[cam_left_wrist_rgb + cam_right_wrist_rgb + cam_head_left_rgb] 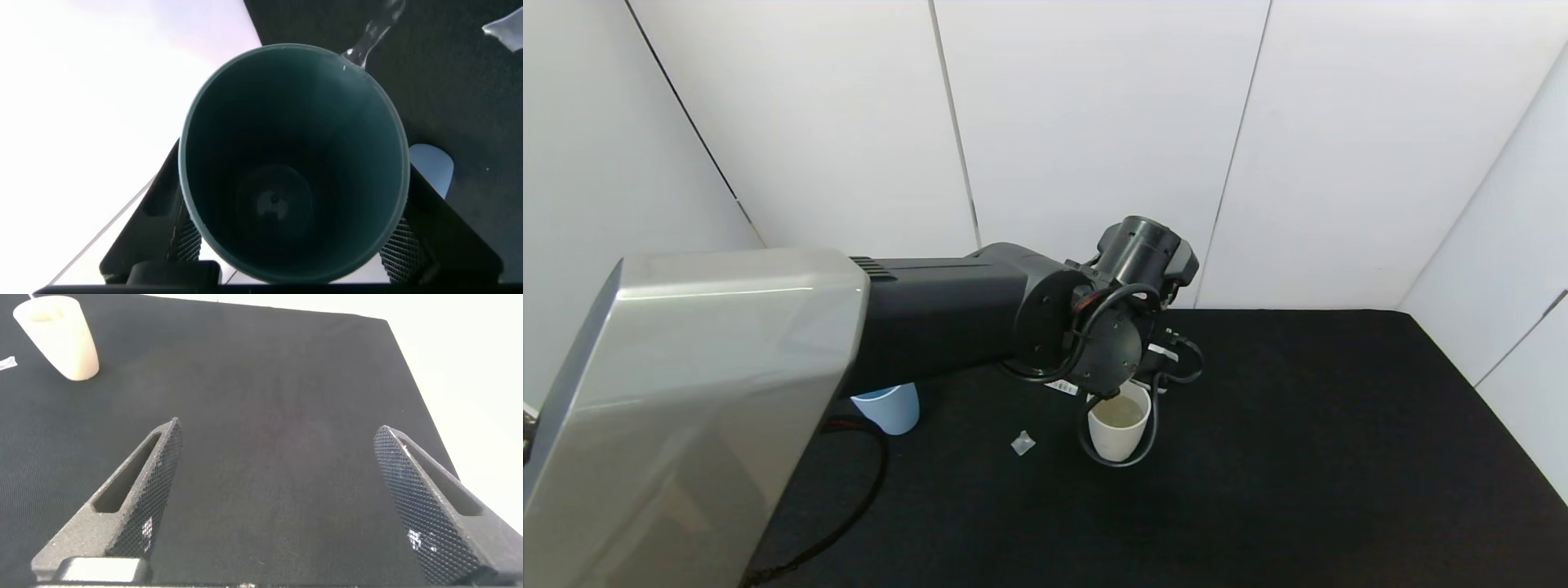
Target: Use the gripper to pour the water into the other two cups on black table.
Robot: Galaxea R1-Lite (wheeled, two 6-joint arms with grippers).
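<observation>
Two cups on table (pixel 1339 457): blue cup (pixel 889 407), white cup (pixel 1120 422).

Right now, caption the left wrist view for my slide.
Left tool tips the teal cup; water streams off its rim.

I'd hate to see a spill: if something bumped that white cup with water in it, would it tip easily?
Probably not easily. The white cup stands upright on the black table, and the water in it likely weighs it down. Its base looks narrower than its rim, so a hard knock near the top could still topple it. The felt-like tabletop probably resists sliding.
</observation>
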